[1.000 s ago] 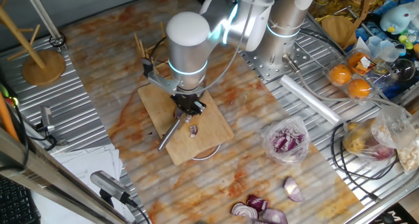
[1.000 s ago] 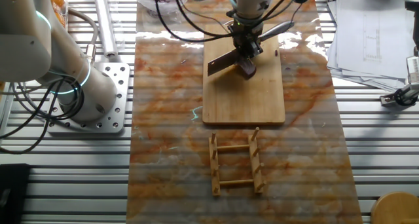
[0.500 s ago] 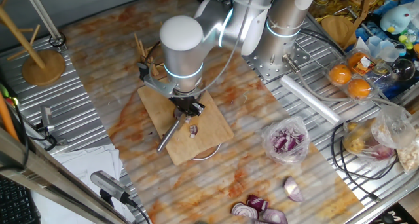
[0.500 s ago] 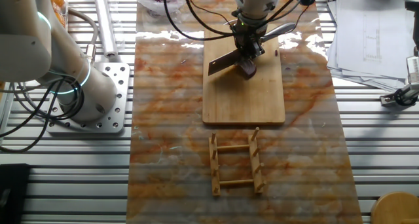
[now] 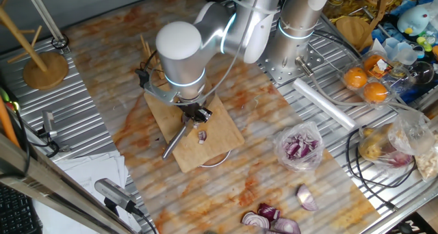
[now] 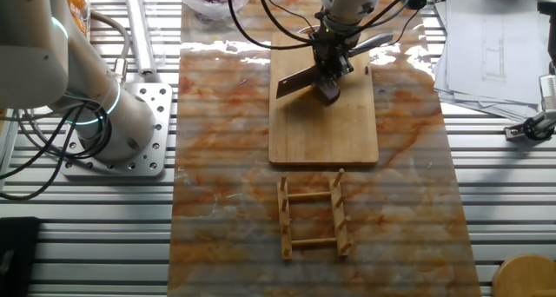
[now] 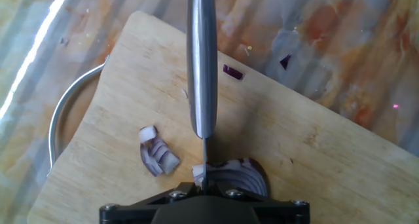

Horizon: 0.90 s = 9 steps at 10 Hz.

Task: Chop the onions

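Observation:
My gripper hangs over the wooden cutting board, shut on a steel knife. From the hand view the handle runs away from me and the thin blade edge comes down beside the onions. A larger purple-and-white onion wedge lies right of the blade, and a small cut slice lies to its left. One tiny purple bit sits farther up the board. In the other fixed view the gripper stands above the onion, with the blade slanting left.
A clear bag of chopped purple onion and glossy onion halves lie right of the board. A round metal rim shows under the board's edge. A wooden rack stands near the board, and a foil roll lies beyond.
The arm's wrist and elbow have swung leftward in one fixed view. The knife and gripper have shifted only slightly over the onion.

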Each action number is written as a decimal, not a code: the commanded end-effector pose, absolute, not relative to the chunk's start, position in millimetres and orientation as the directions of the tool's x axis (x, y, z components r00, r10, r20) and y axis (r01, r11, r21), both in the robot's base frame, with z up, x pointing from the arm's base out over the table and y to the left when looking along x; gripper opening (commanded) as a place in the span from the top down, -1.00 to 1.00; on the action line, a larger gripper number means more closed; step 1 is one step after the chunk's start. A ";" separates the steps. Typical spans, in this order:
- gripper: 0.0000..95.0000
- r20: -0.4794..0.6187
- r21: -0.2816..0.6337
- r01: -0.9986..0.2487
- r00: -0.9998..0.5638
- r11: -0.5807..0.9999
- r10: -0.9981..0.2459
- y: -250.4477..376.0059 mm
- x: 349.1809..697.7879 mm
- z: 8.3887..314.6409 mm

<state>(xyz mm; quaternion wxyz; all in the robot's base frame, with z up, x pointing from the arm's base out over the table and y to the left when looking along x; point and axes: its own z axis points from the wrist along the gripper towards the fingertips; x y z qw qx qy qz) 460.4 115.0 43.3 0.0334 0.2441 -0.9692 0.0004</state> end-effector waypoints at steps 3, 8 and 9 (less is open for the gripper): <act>1.00 0.063 0.005 -0.465 -0.884 0.885 -0.464 113.6 457.4 -11.3; 1.00 0.042 0.023 -0.411 -0.910 0.911 -0.411 114.4 456.5 24.6; 1.00 0.038 0.021 -0.399 -0.916 0.917 -0.399 115.8 455.8 34.2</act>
